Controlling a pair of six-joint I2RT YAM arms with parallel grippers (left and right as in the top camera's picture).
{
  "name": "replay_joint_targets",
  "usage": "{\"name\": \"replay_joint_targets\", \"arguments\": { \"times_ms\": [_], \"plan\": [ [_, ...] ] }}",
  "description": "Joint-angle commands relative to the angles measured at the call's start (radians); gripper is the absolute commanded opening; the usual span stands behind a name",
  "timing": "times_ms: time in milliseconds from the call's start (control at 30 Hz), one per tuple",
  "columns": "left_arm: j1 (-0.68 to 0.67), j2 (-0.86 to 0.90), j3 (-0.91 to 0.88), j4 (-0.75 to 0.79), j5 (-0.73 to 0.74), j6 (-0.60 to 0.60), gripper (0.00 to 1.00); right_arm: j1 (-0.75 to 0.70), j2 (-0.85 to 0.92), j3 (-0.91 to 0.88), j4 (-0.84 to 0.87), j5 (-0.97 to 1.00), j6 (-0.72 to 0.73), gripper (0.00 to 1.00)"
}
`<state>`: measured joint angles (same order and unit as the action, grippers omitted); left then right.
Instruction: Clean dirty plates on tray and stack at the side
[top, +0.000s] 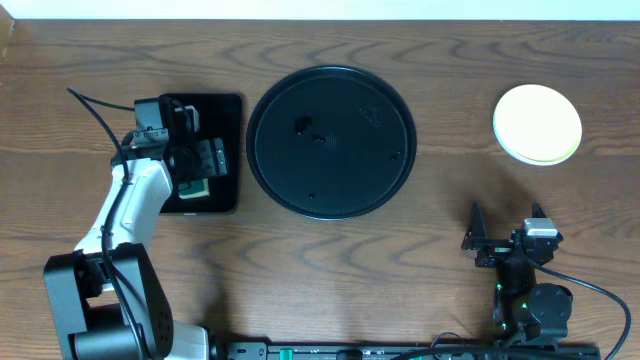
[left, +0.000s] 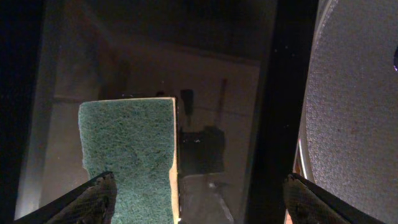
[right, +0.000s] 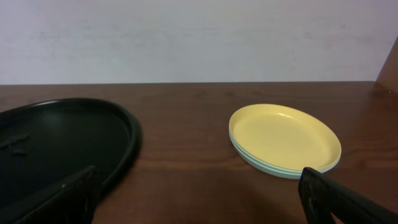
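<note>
I see 1 green scrub sponge with a yellow side (left: 127, 155) lying flat in a shiny black rectangular tray with round corners (top: 228, 120). The tray sits on the brown wooden table (top: 320, 270). A white wall (right: 186, 37) is behind.

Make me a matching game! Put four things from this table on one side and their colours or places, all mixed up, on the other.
Things:
1. sponge
2. round tray
3. top plate
4. rectangular tray

Colour or place:
a. pale yellow
b. on the left, under the sponge
c. green
d. in the middle of the table

Pairs: 1-c, 2-d, 3-a, 4-b
</note>
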<state>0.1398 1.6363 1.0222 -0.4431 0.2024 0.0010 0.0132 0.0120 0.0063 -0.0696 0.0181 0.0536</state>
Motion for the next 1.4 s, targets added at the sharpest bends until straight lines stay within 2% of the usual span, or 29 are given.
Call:
{"name": "replay_joint_targets", "arguments": {
  "times_ms": [0, 967, 1167, 1367],
  "plan": [
    [0.001, 0.007, 0.001, 0.001, -0.013, 0.006, 0.86, -0.012, -0.007, -0.001, -0.005, -0.004, 0.017, 0.99],
    [0.001, -0.007, 0.001, 0.000, -0.013, 0.006, 0.86, -0.012, -0.007, -0.001, -0.005, -0.004, 0.017, 0.99],
    [0.001, -0.138, 0.001, 0.000, -0.013, 0.006, 0.86, -0.012, -0.007, -0.001, -0.005, -0.004, 0.017, 0.99],
    [0.001, -0.403, 0.001, 0.000, -0.062, 0.006, 0.86, -0.012, -0.007, -0.001, -0.005, -0.004, 0.017, 0.99]
  ]
}}
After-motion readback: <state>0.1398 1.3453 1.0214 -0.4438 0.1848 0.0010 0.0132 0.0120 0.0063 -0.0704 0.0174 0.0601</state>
